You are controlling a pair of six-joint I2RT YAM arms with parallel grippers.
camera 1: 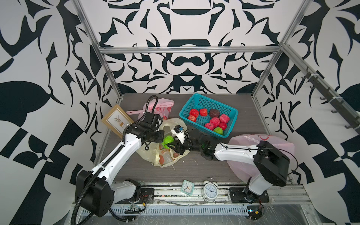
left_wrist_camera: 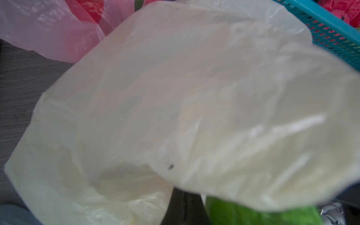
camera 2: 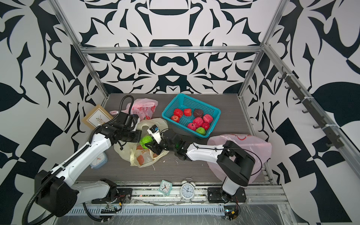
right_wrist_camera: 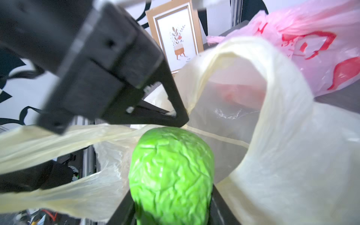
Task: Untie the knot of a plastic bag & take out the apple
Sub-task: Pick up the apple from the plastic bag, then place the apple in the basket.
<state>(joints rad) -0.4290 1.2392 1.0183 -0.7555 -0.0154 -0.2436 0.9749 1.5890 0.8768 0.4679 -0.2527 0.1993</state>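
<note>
The green apple [camera 1: 168, 140] [camera 2: 146, 140] [right_wrist_camera: 171, 171] sits at the mouth of the cream plastic bag [camera 1: 148, 153] [camera 2: 124, 150] [right_wrist_camera: 292, 165], lifted just above it. My right gripper [camera 1: 169, 143] [right_wrist_camera: 171, 210] is shut on the apple, one black finger on each side. My left gripper [camera 1: 162, 135] [right_wrist_camera: 181, 120] is shut on the bag's upper edge, pulling it taut beside the apple. The bag's mouth gapes open, with no knot visible. In the left wrist view the bag [left_wrist_camera: 175, 97] fills the frame, with a sliver of apple [left_wrist_camera: 253, 216] below it.
A teal basket [camera 1: 217, 103] at the back right holds several red apples and a green one. A pink bag [camera 1: 161, 109] lies behind the cream one, and another [camera 1: 243, 140] lies under my right arm. A picture frame [camera 1: 116, 120] leans at the left. Two clocks [camera 1: 188, 187] [camera 1: 210, 190] stand on the front rail.
</note>
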